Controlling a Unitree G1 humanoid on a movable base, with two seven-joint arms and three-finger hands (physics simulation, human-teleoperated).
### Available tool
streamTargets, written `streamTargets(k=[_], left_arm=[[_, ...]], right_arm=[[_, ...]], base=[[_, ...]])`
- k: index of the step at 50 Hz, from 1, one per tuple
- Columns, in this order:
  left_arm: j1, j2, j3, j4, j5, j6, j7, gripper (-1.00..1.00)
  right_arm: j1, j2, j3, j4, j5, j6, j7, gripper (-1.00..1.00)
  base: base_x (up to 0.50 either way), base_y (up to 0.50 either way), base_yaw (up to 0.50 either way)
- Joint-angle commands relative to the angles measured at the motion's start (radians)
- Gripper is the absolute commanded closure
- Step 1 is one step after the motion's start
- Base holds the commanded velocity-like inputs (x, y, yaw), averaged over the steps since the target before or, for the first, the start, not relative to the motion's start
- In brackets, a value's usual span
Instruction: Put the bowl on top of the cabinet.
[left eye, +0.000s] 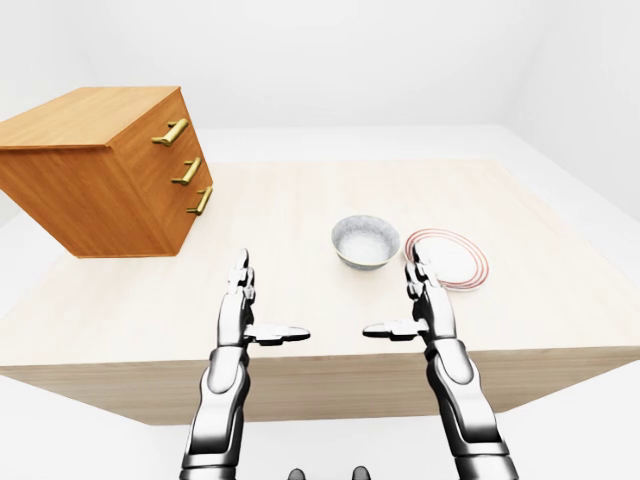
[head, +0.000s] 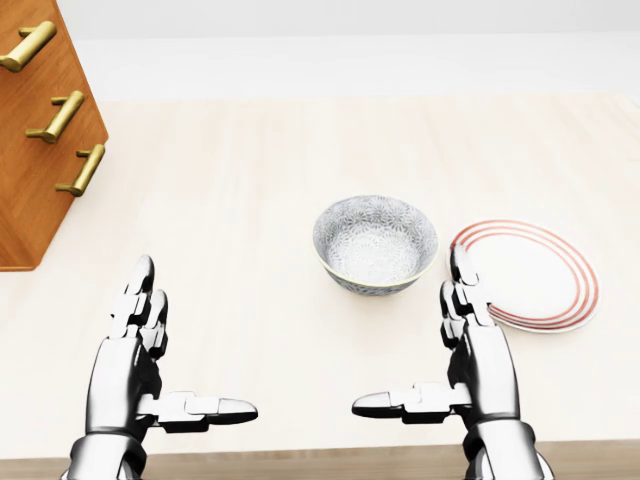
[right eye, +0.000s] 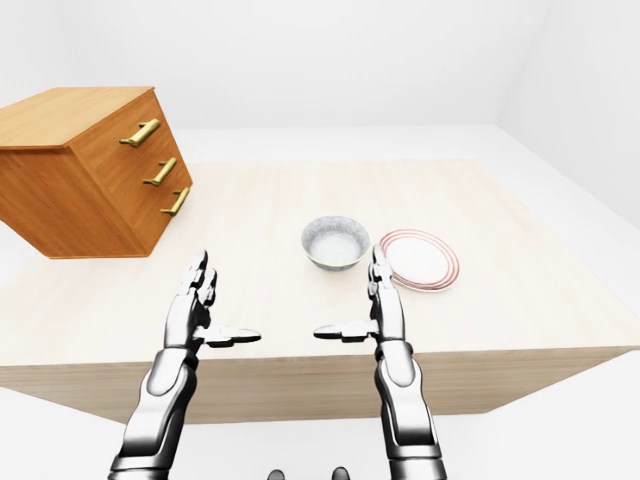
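Bowl (head: 375, 243) stands upright on the table (head: 250, 180), just beside a red-ringed plate (head: 530, 275) on its right in the head view, well apart from the cabinet (left eye: 100, 170) at upper left. Left hand (head: 125, 375) and right hand (head: 485, 365) hover low in that view, fingers fully spread, thumbs turned inward, holding nothing.
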Motion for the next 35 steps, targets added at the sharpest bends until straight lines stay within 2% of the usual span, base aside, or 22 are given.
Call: streamTargets(k=[1, 6, 8, 9, 11, 14, 18, 19, 21, 23, 28, 29, 31, 33, 34, 35], left_arm=[[0.001, 0.012, 0.027, -0.008, -0.006, -0.004, -0.015, -1.0], [-0.011, 0.02, 0.044, -0.003, -0.015, 0.004, -0.014, -1.0], [-0.011, 0.023, 0.053, -0.02, -0.024, 0.02, -0.013, -1.0], [-0.011, 0.014, 0.047, -0.012, 0.009, 0.006, 0.035, -1.0], [-0.014, 0.015, 0.046, 0.0, 0.01, -0.004, 0.039, -1.0], [-0.007, 0.015, 0.043, -0.027, 0.01, 0.014, 0.04, -1.0], [-0.016, 0.017, 0.049, -0.009, 0.005, 0.005, 0.04, -1.0], [-0.013, 0.017, 0.047, -0.019, 0.005, 0.013, 0.04, -1.0], [-0.015, 0.018, 0.048, -0.014, 0.005, 0.01, 0.04, -1.0], [-0.02, 0.019, 0.05, 0.0, 0.004, 0.001, 0.039, -1.0], [-0.021, 0.02, 0.051, -0.003, 0.003, 0.004, 0.039, -1.0], [-0.019, 0.02, 0.051, -0.01, 0.003, 0.008, 0.039, -1.0], [-0.019, 0.023, 0.056, -0.029, -0.001, 0.021, 0.038, -1.0], [-0.014, 0.029, 0.066, -0.083, -0.006, 0.057, 0.036, -1.0], [-0.025, 0.035, 0.078, -0.079, -0.007, 0.052, 0.039, -1.0], [-0.029, 0.047, 0.105, -0.141, -0.019, 0.086, 0.043, -1.0]], right_arm=[[0.004, -0.012, -0.027, -0.043, 0.017, 0.028, 0.022, -1.0], [0.014, -0.009, -0.024, -0.073, 0.026, 0.051, 0.028, -1.0], [0.013, -0.009, -0.019, -0.079, 0.019, 0.056, 0.026, -1.0], [0.011, -0.008, -0.005, 0.013, -0.023, -0.012, 0.023, -1.0], [0.011, -0.007, -0.003, 0.01, -0.025, -0.009, 0.024, -1.0], [0.009, -0.007, -0.005, 0.018, -0.026, -0.015, 0.024, -1.0], [0.009, -0.005, -0.001, 0.008, -0.028, -0.004, 0.021, -1.0], [0.006, -0.005, -0.001, 0.015, -0.028, -0.008, 0.021, -1.0], [0.009, -0.005, 0.0, 0.007, -0.029, -0.002, 0.02, -1.0], [0.006, -0.005, -0.001, 0.013, -0.029, -0.006, 0.019, -1.0], [0.005, -0.004, -0.001, 0.016, -0.028, -0.008, 0.019, -1.0], [0.008, -0.005, 0.0, 0.001, -0.028, 0.003, 0.019, -1.0], [0.004, -0.007, -0.004, -0.001, -0.026, 0.006, 0.019, -1.0], [0.012, -0.011, -0.01, -0.051, -0.022, 0.038, 0.021, -1.0], [0.013, -0.013, -0.015, -0.077, -0.019, 0.055, 0.023, -1.0], [0.016, -0.02, -0.03, -0.137, -0.008, 0.073, 0.026, -1.0]], base=[[0.0, 0.0, 0.0], [0.0, 0.0, 0.0], [0.0, 0.0, 0.0], [0.0, 0.0, 0.0], [0.0, 0.0, 0.0], [0.0, 0.0, 0.0], [0.0, 0.0, 0.0], [0.0, 0.0, 0.0], [0.0, 0.0, 0.0], [0.0, 0.0, 0.0], [0.0, 0.0, 0.0], [0.0, 0.0, 0.0], [0.0, 0.0, 0.0], [0.0, 0.0, 0.0], [0.0, 0.0, 0.0], [0.0, 0.0, 0.0]])
